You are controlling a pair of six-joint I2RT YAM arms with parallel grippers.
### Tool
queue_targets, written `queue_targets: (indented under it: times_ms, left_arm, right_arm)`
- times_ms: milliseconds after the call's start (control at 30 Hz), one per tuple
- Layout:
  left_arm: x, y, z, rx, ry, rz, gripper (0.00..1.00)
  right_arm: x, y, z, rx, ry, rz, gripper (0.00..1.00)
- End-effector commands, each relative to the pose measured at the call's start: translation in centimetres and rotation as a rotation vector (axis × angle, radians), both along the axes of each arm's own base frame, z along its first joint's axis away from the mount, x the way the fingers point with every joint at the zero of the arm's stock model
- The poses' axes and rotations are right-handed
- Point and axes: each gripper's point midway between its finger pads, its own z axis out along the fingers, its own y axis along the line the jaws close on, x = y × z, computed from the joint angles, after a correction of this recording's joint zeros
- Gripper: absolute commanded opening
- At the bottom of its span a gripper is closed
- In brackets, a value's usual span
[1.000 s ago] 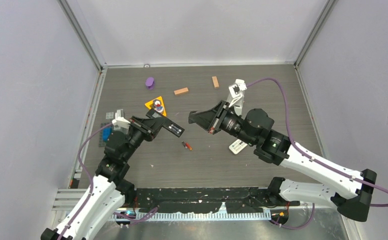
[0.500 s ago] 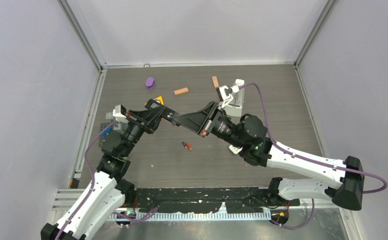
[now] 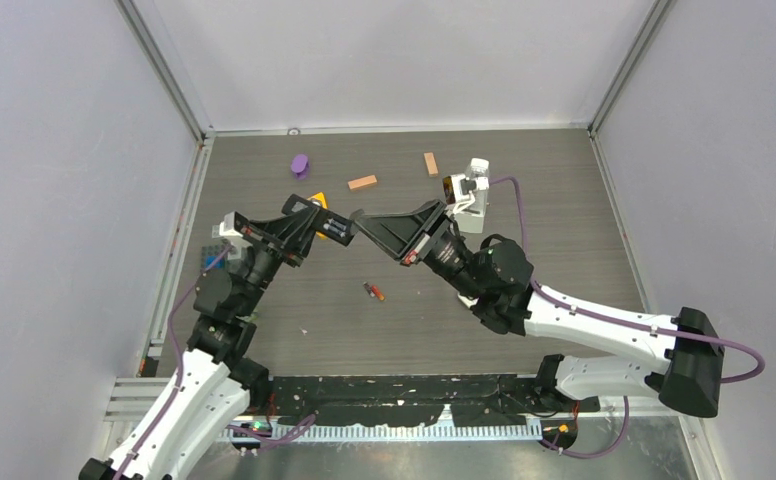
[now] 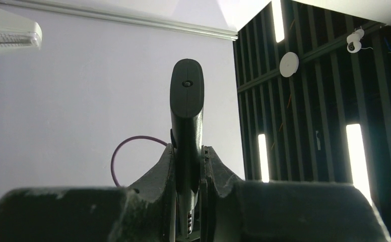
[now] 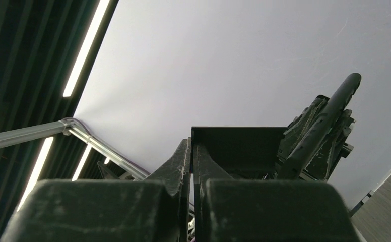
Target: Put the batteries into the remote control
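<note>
My left gripper [image 3: 299, 226] is shut on a black remote control [image 3: 334, 230] and holds it raised above the table; in the left wrist view the remote [image 4: 186, 101] stands up between the fingers [image 4: 213, 171]. My right gripper [image 3: 396, 236] is shut on a thin flat black plate [image 3: 364, 220], whose edge almost meets the remote's tip. In the right wrist view the plate [image 5: 234, 146] sticks out of the closed gripper [image 5: 192, 151], with the remote [image 5: 324, 126] just beyond it. Two small red-orange and dark batteries lie on the table below both grippers.
Two orange-brown blocks [image 3: 362, 182] [image 3: 430, 163] and a purple object [image 3: 300, 165] lie near the back of the table. A yellow triangle [image 3: 316, 198] shows partly behind the left gripper. Grey walls enclose the table on three sides.
The right gripper has moved left with the black plate toward the remote. The left gripper has lifted the remote up and back, so the two now nearly meet in mid-air.
</note>
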Motion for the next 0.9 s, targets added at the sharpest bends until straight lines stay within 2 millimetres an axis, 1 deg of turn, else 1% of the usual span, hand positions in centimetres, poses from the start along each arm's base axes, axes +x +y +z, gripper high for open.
queue_targets:
  times_ms: [0,33,67,167,200,233,267,300,433,533,600,633,667,700,800,867]
  left_arm:
    - [-0.6,0.7,3.6,-0.084,-0.064,0.002,0.00]
    - [-0.6,0.8,3.7,-0.096,-0.067,0.002,0.00]
    - [-0.4,0.9,3.7,-0.107,-0.066,0.003,0.00]
    - [-0.3,0.7,4.0,-0.118,-0.064,-0.009,0.00]
    - [-0.3,0.6,4.0,-0.117,-0.064,-0.011,0.00]
    - [-0.3,0.6,4.1,-0.120,-0.063,-0.013,0.00]
    - [-0.3,0.7,4.2,-0.125,-0.062,-0.013,0.00]
    - [-0.3,0.7,4.3,-0.129,-0.063,-0.012,0.00]
    - [-0.7,0.9,4.7,-0.130,-0.064,-0.009,0.00]
    - [-0.8,1.1,4.4,-0.150,-0.043,-0.016,0.00]
    - [-0.9,1.2,4.3,-0.160,-0.038,-0.020,0.00]
    - [-1.0,1.1,4.2,-0.160,-0.029,-0.024,0.00]
    - [-1.0,1.1,4.2,-0.161,-0.027,-0.025,0.00]
    - [-1.1,1.2,4.2,-0.163,-0.026,-0.027,0.00]
    - [-1.3,1.3,4.6,-0.177,-0.028,-0.032,0.00]
    - [-1.3,1.2,4.6,-0.189,-0.020,-0.043,0.00]
  right_arm:
    - [-0.4,-0.9,1.7,0.117,-0.003,0.019,0.07]
    - [-0.4,-0.9,1.2,0.118,0.012,0.027,0.07]
    - [-0.5,-1.0,1.2,0.129,0.015,0.030,0.08]
    - [-0.4,-0.7,0.0,0.125,0.047,0.047,0.08]
    - [-0.5,-0.7,0.0,0.131,0.047,0.051,0.08]
    - [-0.4,-0.6,-0.5,0.130,0.061,0.057,0.09]
    - [-0.4,-0.7,-0.4,0.144,0.059,0.060,0.09]
    - [-0.3,-0.6,-0.8,0.142,0.069,0.063,0.09]
    - [0.0,-0.9,-2.0,0.146,0.083,0.038,0.11]
    - [0.5,-1.3,-2.6,0.168,0.079,0.005,0.11]
    - [0.6,-1.4,-2.8,0.184,0.073,0.001,0.11]
    - [0.5,-1.6,-2.4,0.203,0.061,0.000,0.11]
    - [0.7,-1.4,-2.7,0.204,0.064,-0.002,0.11]
    - [0.7,-1.7,-2.3,0.226,0.058,-0.004,0.11]
    - [0.9,-1.5,-2.5,0.247,0.058,-0.006,0.06]
    - [1.3,-1.5,-2.7,0.255,0.075,-0.016,0.06]
